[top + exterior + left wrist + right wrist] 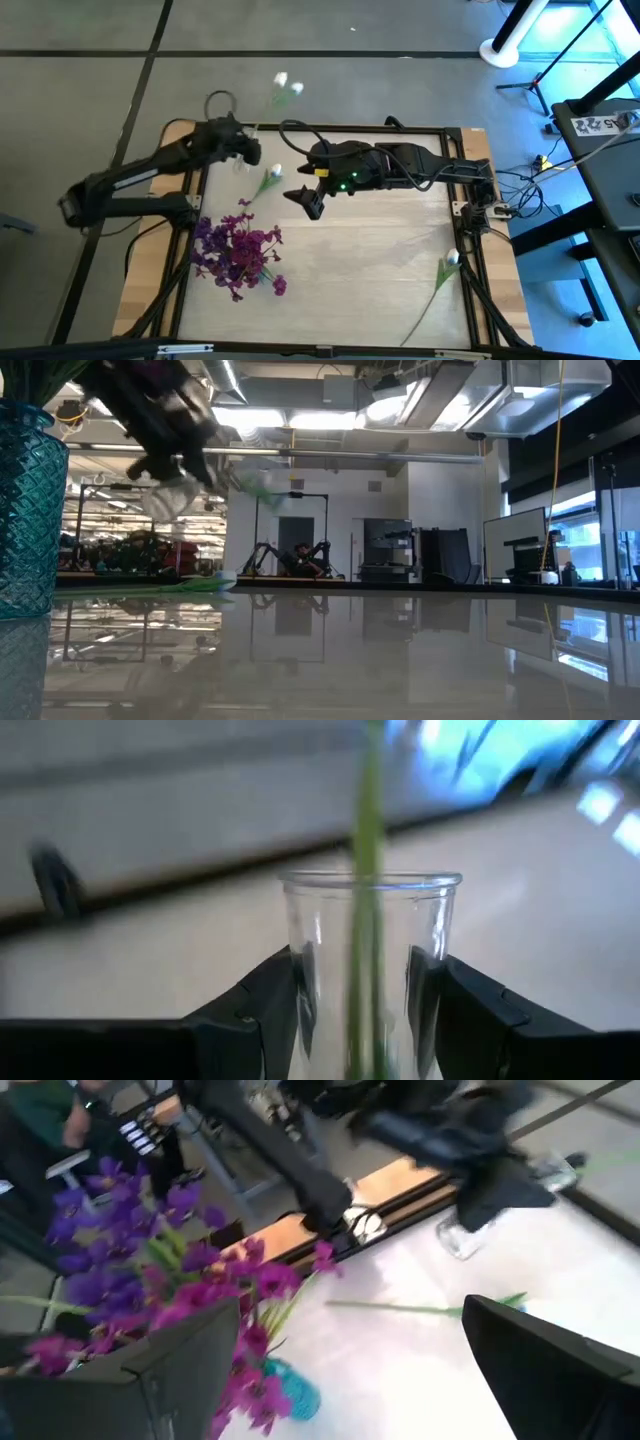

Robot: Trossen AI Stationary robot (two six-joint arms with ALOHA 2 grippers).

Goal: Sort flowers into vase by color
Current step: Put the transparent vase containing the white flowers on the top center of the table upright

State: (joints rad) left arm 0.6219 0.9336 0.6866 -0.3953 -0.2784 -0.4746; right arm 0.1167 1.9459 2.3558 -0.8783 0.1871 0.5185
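Left wrist view showed the left claw (365, 1010) gripping a clear glass vase (368, 955) holding 1 green stem (366, 870); in the right wrist view, the right claw (305, 200) gaped wide.

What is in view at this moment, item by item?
purple flowers: one bunch, purple-magenta with green leaves, standing in the teal vase
teal vase: one, ribbed teal glass, on the table's left part
clear vase: one, clear glass, held tilted above the table's far left edge
white flowers in the clear vase: apparently two, white buds on green stems, reaching past the table's far edge
loose white flowers: two, white on green stems, one lying near the right gripper, one by the table's right edge
table: one, pale top with wooden border
left gripper: dark, closed on the clear vase
right gripper: dark, open, empty, above mid-table
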